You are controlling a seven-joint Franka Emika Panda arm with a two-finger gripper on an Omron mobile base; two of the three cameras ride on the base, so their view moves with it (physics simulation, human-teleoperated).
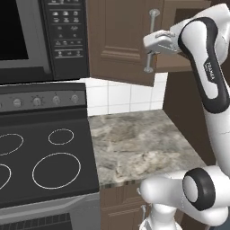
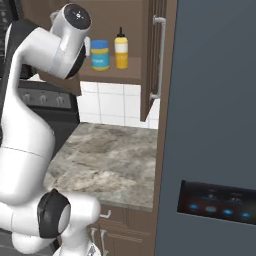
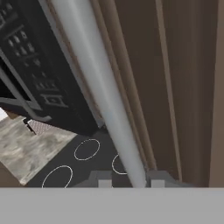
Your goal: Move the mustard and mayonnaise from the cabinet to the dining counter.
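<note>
The cabinet [image 2: 112, 15] stands open. On its shelf the mayonnaise [image 2: 100, 55], a squat blue-lidded jar, sits just left of the mustard [image 2: 121, 48], a slim yellow bottle. My gripper [image 1: 150, 46] is at the silver bar handle [image 1: 151, 27] of the left cabinet door [image 1: 121, 40]. In the hand view the handle [image 3: 100, 87] runs down between the fingertips [image 3: 99, 180] of my gripper [image 3: 127, 180], which is open around it. The right door handle [image 2: 160, 55] hangs free. The dining counter is out of view.
A small marble worktop [image 1: 134, 139] lies below the cabinet, with a black stove [image 1: 45, 157] to its left and a microwave [image 1: 45, 36] above that. A tall grey fridge panel [image 2: 215, 125] walls off the right side.
</note>
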